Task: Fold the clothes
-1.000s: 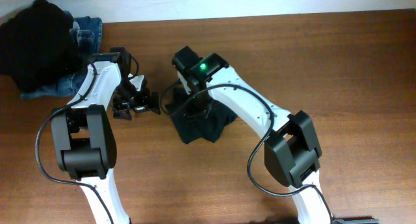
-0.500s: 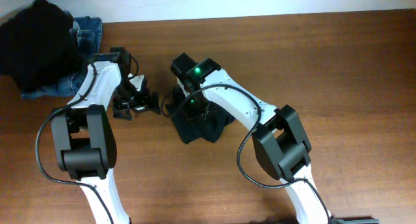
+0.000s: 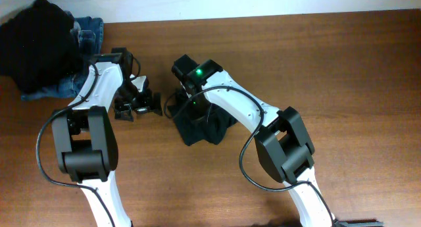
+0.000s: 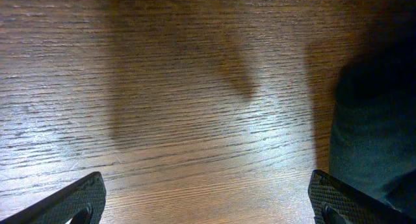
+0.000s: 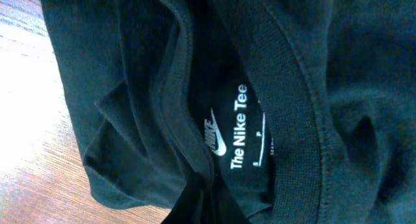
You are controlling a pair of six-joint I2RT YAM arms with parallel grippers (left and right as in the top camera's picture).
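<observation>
Right tool now closed on T-shirt, left tool wide open

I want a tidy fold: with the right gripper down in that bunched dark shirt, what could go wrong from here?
The T-shirt lies crumpled, and the right gripper is shut by the collar; it may have pinched several layers, so lifting could drag the bundle. The left gripper hangs open over the table, so nothing pins the cloth.
</observation>
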